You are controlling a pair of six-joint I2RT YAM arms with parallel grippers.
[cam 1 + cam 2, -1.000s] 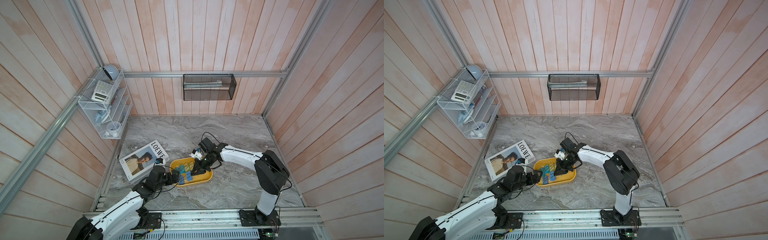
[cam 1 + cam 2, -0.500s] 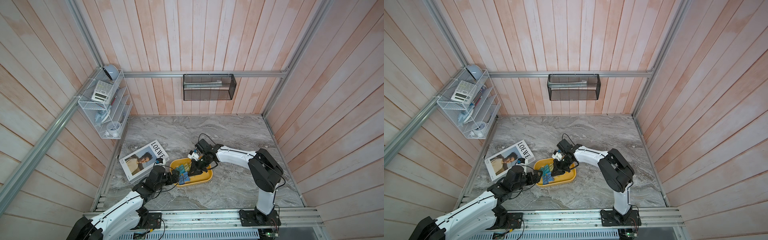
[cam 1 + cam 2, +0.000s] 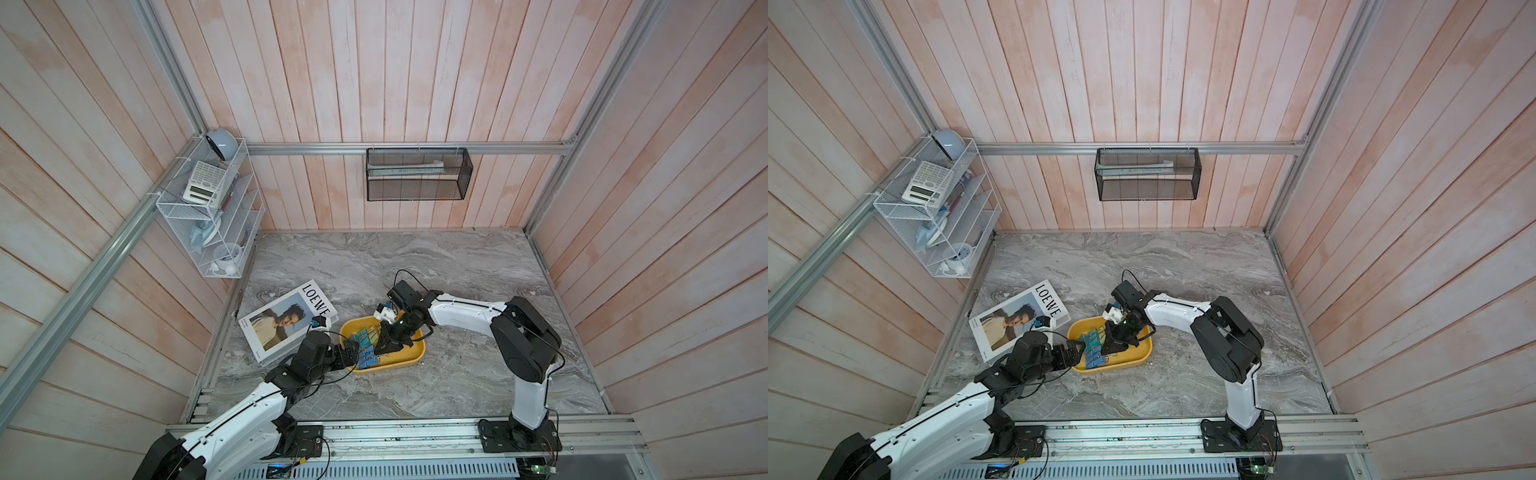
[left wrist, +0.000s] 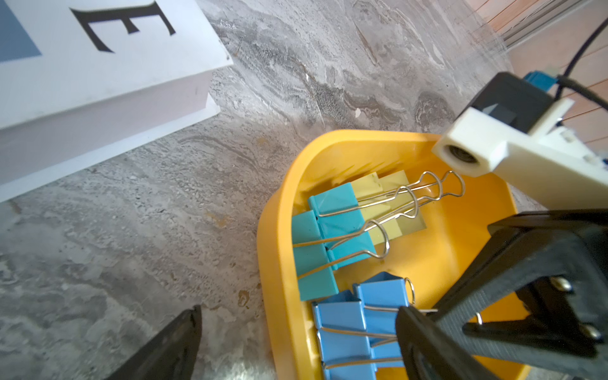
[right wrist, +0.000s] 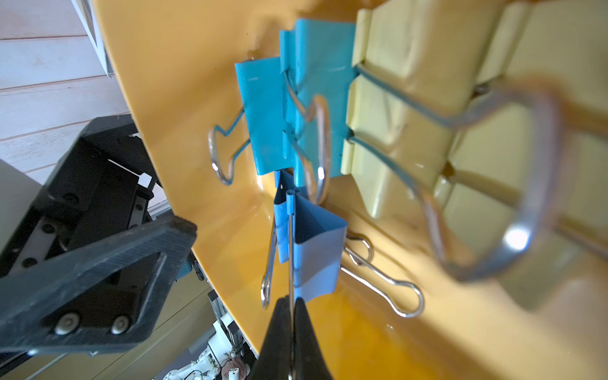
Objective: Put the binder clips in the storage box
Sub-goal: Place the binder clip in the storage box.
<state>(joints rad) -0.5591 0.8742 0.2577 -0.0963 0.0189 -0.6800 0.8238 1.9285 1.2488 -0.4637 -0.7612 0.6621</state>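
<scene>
The yellow storage box [image 3: 409, 360] [image 3: 1138, 357] sits on the marble top at the front, and all the binder clips I can see lie inside it. Two teal clips [image 4: 332, 214] [image 5: 269, 112] and pale yellow ones [image 4: 381, 194] [image 5: 404, 108] sit together, with two blue clips [image 4: 339, 322] beside them. My right gripper [image 5: 291, 301] [image 3: 380, 353] is shut on the wire handle of a blue clip [image 5: 316, 250] inside the box. My left gripper [image 4: 302, 329] [image 3: 351, 353] is open and straddles the box's left rim [image 4: 273, 263]. One finger [image 4: 177, 342] [image 5: 98, 263] stays outside the box.
A thick white LOEWE book [image 3: 286, 320] [image 4: 98, 82] lies just left of the box. A white wire rack [image 3: 212, 216] hangs on the left wall and a black mesh basket [image 3: 417, 174] on the back wall. The arms' rail [image 3: 395, 432] runs along the front.
My right gripper has moved slightly down and to the left inside the box. The left arm has not moved.
</scene>
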